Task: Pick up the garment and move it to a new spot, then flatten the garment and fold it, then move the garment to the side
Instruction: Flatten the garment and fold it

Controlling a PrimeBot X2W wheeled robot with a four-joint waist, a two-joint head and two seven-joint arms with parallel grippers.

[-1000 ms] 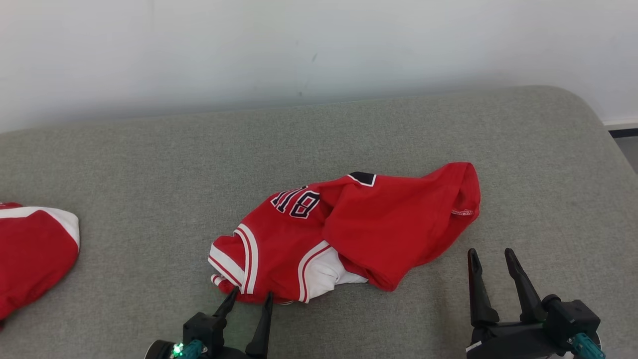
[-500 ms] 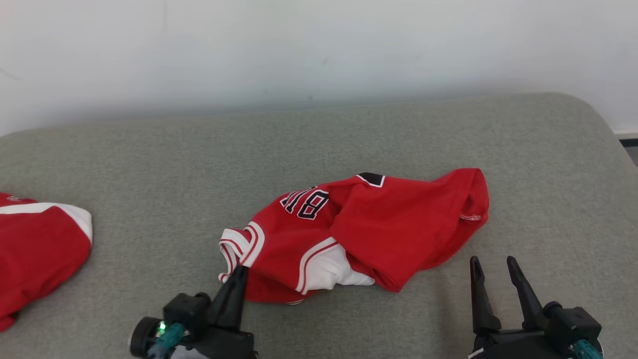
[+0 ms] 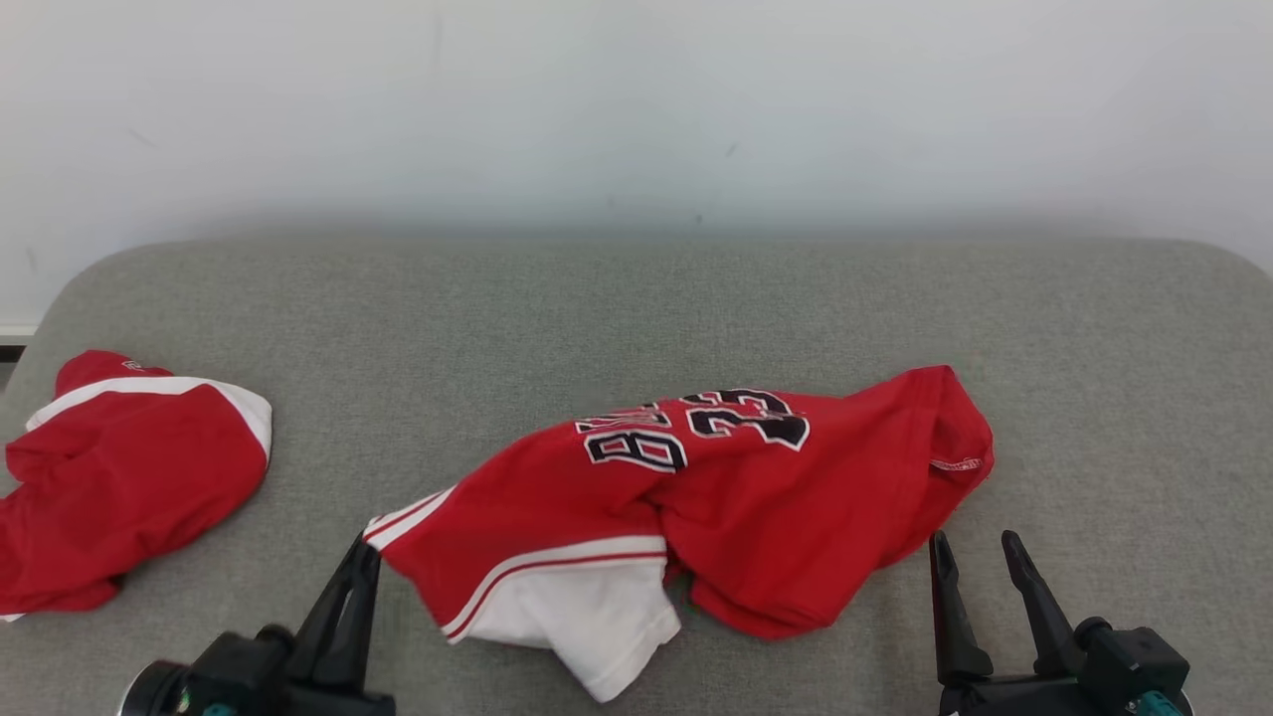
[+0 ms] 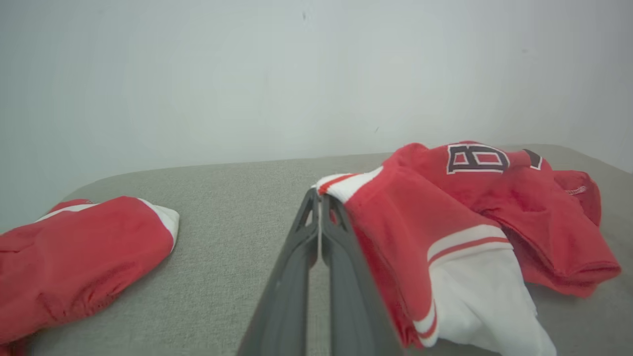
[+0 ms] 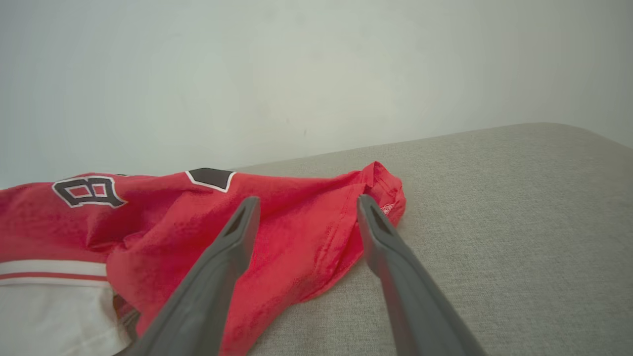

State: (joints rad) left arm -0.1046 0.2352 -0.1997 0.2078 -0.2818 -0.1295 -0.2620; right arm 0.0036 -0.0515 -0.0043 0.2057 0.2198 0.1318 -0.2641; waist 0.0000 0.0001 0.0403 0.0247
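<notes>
Far left there's another red shirt (image 3: 129, 467) bunched up on the grey cushion (image 3: 636, 308), well apart from the one I'm working on, so I'm ignoring it. Next over, my left claw (image 3: 365, 547) is pinched fully shut on the striped white-and-red edge of the jersey (image 3: 756, 497), right at its left corner, and that corner looks pulled up off the cushion a bit. The jersey itself lies crumpled around the middle of the cushion, numbers up, with a white panel flopping out toward me. I reckon it's thin, light and floppy, so one pinch just drags a corner while the rest trails and bunches. Better to hold two points on a hem or band where the fabric's doubled. Over on the right, my right claw (image 3: 975, 542) is wide open with nothing in it, sitting just beside the jersey's right hem, which is where I'd grab.
</notes>
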